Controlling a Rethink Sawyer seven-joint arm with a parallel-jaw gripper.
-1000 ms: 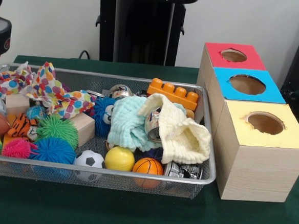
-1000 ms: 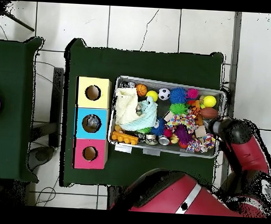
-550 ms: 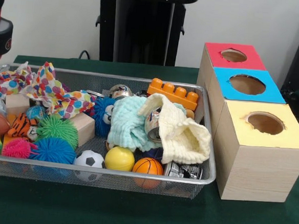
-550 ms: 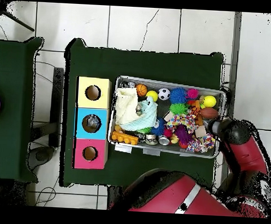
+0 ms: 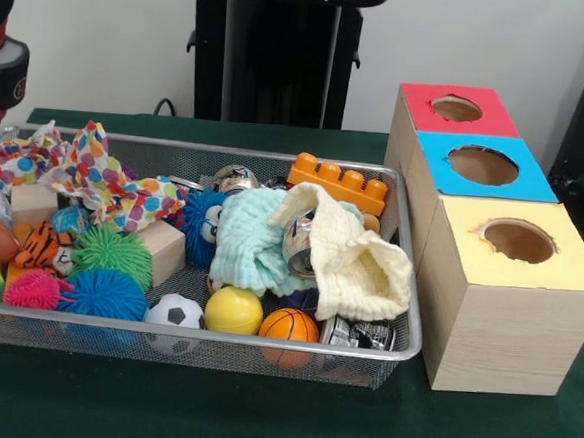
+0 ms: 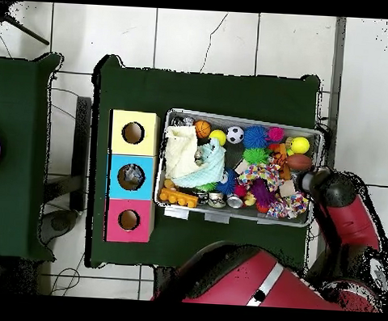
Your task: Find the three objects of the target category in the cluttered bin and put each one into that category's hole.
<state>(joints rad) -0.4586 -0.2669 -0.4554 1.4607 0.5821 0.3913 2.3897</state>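
Plain pale wall behind, dark green table in front, and the front view is mostly the wire bin plus three wooden boxes at the right: the red box, the blue box and the yellow box. Only a bit of the arm pokes in at the upper left edge, over the bin's left end. I honestly can't tell if the gripper is open or shut, it isn't visible here.

I'd call this the search step, nothing is held. The category isn't given, and I can't tell which it is. One can lies on its side at the bin's lower right, long axis running left to right along the front wall. A second can sits tilted between the cream cloth and the mint cloth, half buried. A third can peeks out near the back wall, and I can't read its direction.

From above: tiled floor round the green table, boxes on the left, bin in the middle. The arm's black end hangs just at the bin's right edge, well apart from the cans along the bin's lower side. The blue hole seems to have something grey in it, so maybe one is done already.

Next move, I reckon: move in over the bin's left end, by the brown football and the clear plastic
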